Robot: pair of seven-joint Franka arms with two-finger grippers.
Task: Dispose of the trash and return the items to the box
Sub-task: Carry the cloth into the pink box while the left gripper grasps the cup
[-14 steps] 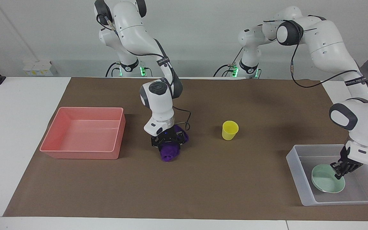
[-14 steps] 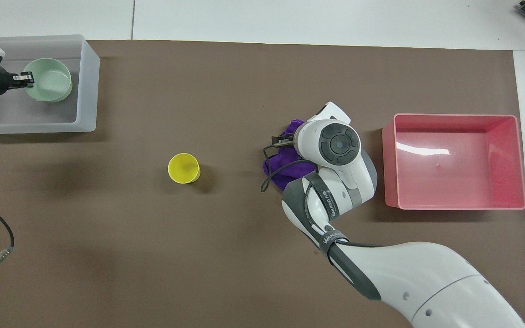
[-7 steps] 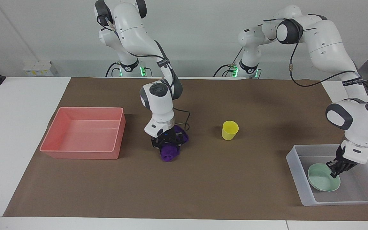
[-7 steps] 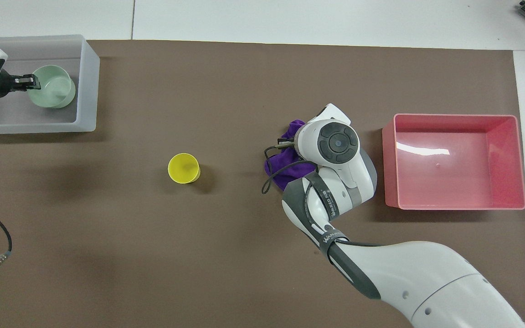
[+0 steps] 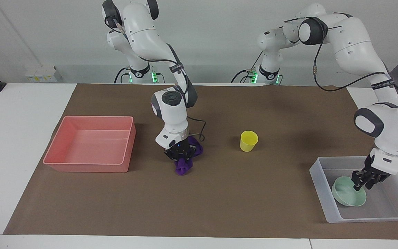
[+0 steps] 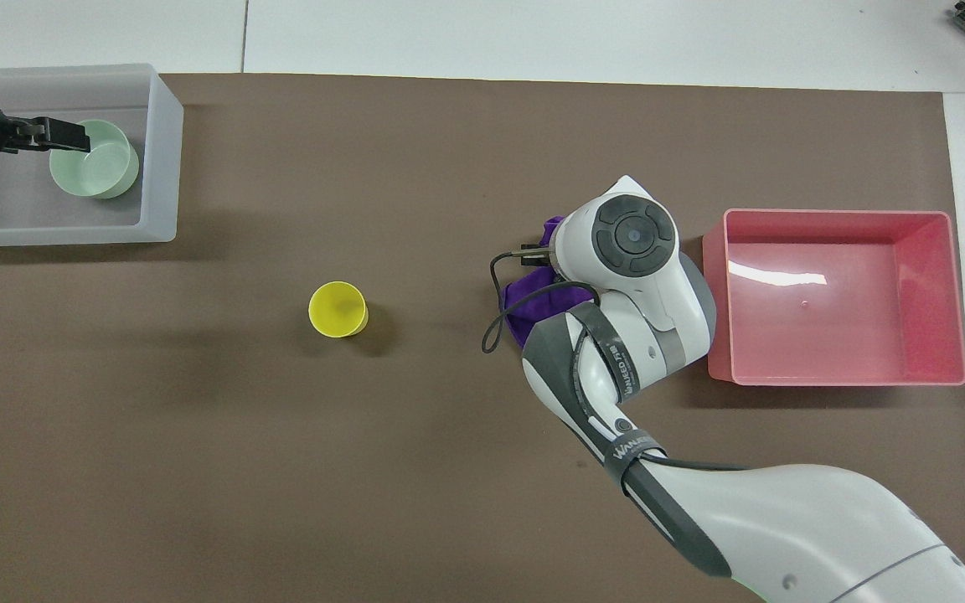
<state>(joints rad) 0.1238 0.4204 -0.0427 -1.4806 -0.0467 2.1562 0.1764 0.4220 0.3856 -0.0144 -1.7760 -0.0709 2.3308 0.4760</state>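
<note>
My right hand (image 5: 182, 156) is closed on the purple rag (image 5: 184, 166), which hangs bunched under it with its lowest fold at or just off the table (image 5: 219, 207); I can't tell which. Read on the overhead view, the pink tray (image 5: 88, 166) lies at three o'clock from the rag and the yellow cup (image 5: 248, 140) stands upright at nine o'clock, well apart. My left hand (image 5: 364, 180) is over the translucent box (image 5: 323, 193), at ten o'clock from the cup, right at the rim of the mint-green bowl (image 5: 347, 197). The bowl is inside the box and sits upright. That hand has let go of the bowl. My worry on the right is the grip. The cloth is soft and caught only by a bunch of folds, so a quick swing toward the tray could shake it loose, or a trailing fold could snag the tray's near wall. On the left, the rim is not pinched, so lifting away would not drag the bowl back out. Compared with a second ago, the right hand is higher and the rag is drawn up narrower. The left hand has risen too, and the bowl has slid a little toward the box wall nearest the cup.
</note>
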